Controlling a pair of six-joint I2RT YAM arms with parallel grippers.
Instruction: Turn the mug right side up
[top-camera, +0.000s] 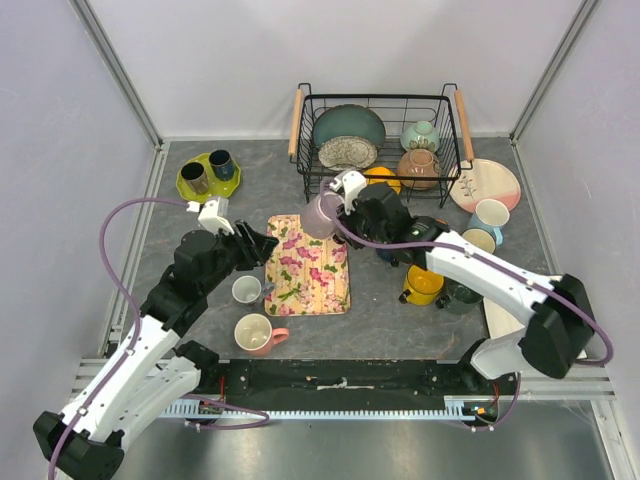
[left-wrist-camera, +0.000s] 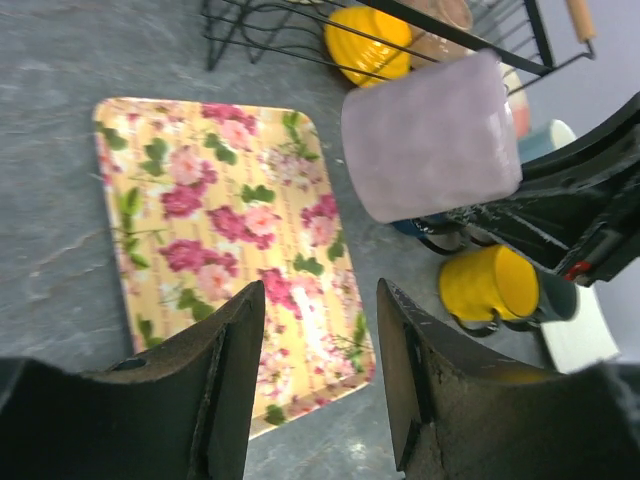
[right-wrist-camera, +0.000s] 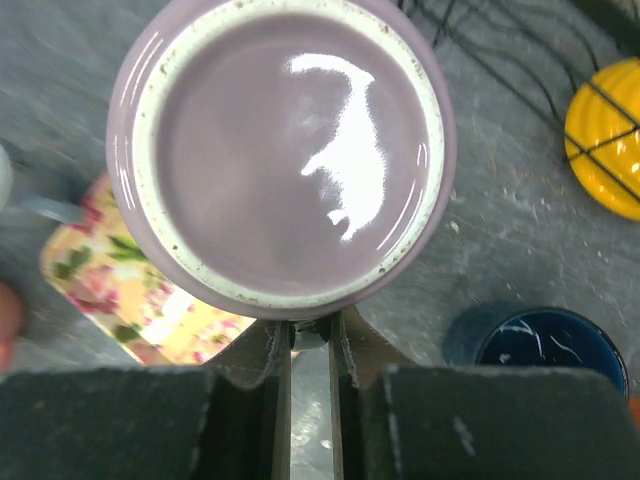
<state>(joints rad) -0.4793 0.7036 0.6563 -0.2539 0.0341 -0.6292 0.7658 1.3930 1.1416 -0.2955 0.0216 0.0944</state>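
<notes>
Currently on bench (clock refs per top view, 12 = far wall):

- lilac mug (top-camera: 322, 215): task item. Held off the table (top-camera: 400, 320) above the 1 o'clock corner of the floral mat (top-camera: 308, 265), just at 7 o'clock of the rack. Tilted, not upright. Base w/ pale unglazed foot ring faces the R wrist cam. Mouth not visible in any view.
- right gripper (right-wrist-camera: 308, 335): clamped on the lilac mug, fingers nearly together. Exact part pinched is hidden.
- left gripper (left-wrist-camera: 320, 300): jaws apart, nothing between them. Hangs over the mat's 9 o'clock edge, apart from the mug.
- floral mat: yellow w/ pink flowers, flat at table centre.
- wire dish rack (top-camera: 375, 98): 12 o'clock, wooden handles. Holds a teal plate (top-camera: 348, 125), a patterned plate (top-camera: 348, 152), 2 bowls and a yellow cup (top-camera: 383, 178).
- green plate (top-camera: 213, 193): 10 o'clock, 2 dark cups upright on it.
- white cup (top-camera: 247, 290): just at 9 o'clock of the mat, upright.
- pink mug (top-camera: 255, 333): 7 o'clock of the mat, upright.
- yellow mug (top-camera: 422, 285): 4 o'clock of the mat, beside the R arm.
- navy cup (right-wrist-camera: 545, 345): near the R gripper, upright.
- pink-white plate (top-camera: 485, 185): 2 o'clock, w/ a pale blue mug (top-camera: 490, 215) touching its near edge.
</notes>
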